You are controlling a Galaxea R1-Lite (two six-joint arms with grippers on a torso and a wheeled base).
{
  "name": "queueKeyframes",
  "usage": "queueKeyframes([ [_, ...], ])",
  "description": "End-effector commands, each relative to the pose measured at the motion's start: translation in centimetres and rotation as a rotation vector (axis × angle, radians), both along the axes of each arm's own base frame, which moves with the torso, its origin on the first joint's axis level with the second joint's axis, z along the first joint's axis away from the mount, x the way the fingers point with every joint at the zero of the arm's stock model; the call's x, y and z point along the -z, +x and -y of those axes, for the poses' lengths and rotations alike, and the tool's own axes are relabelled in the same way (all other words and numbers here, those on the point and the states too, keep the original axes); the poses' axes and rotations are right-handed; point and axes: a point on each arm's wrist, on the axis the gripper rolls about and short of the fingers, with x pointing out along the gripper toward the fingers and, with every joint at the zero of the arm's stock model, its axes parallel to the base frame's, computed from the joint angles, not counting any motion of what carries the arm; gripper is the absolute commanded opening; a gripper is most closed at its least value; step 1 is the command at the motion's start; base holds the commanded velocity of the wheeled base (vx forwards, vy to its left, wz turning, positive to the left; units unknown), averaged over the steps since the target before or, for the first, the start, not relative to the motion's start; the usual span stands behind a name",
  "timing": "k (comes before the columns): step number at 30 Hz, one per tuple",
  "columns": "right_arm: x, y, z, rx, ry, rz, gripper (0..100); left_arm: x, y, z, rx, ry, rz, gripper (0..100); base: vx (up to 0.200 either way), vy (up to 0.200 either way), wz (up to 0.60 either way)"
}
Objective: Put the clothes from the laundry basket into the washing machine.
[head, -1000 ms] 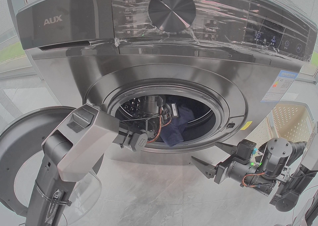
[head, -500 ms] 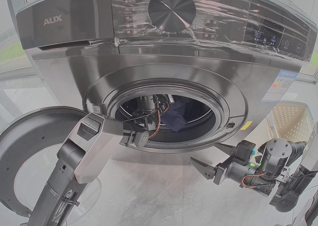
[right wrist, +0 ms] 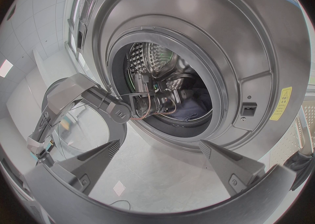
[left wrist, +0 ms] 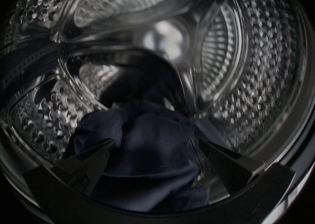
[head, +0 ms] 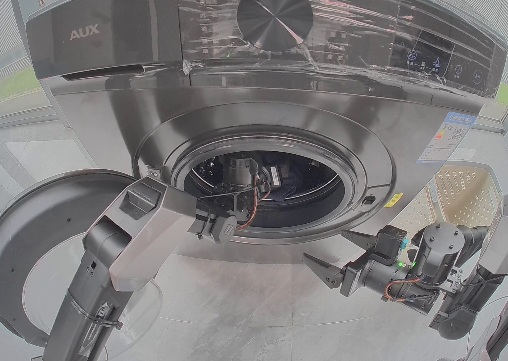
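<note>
- A round grey door (head: 37, 229) stands open at the left.
- The left gripper (left wrist: 157, 142) is inside the grey front-loading washing machine (head: 317, 113), fingers spread wide.
- A crumpled dark navy cloth (left wrist: 154, 168) lies on the floor of the dimpled steel drum (left wrist: 262, 70) between them, perhaps touching.
- The right gripper (head: 325, 244) hangs wide and empty, near, right of the opening.
- A cream perforated laundry basket (head: 465, 192) sits far right.

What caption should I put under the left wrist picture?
Inside the washing machine drum, the open left gripper points at a bunched dark blue garment.
</note>
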Motion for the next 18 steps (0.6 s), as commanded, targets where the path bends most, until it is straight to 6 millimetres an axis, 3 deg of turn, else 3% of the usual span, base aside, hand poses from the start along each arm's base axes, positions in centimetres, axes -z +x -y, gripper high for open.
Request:
queueKeyframes([
  [1, 0.2, -0.1, -0.2, -0.008, -0.003, -0.006, 100, 0.9, -2.4, 0.2, 0.067, 0.108, -0.095, 100, 0.000, 0.000, 0.00],
  [5, 0.2, -0.1, -0.2, -0.008, -0.003, -0.006, 100, 3.2, -2.4, 0.3, 0.071, 0.144, -0.132, 100, 0.000, 0.000, 0.00],
  [10, 0.2, -0.1, -0.3, -0.008, -0.002, -0.004, 100, 4.2, -2.1, 0.3, 0.070, 0.162, -0.131, 100, 0.000, 0.000, 0.00],
  [11, 0.2, -0.1, -0.3, -0.008, -0.002, -0.004, 100, 4.2, -2.0, 0.2, 0.069, 0.162, -0.130, 0, 0.000, 0.000, 0.00],
  [18, 0.1, 0.0, -0.3, -0.008, -0.001, -0.003, 100, 2.4, -1.2, 0.8, 0.060, 0.108, -0.063, 0, 0.000, 0.000, 0.00],
])
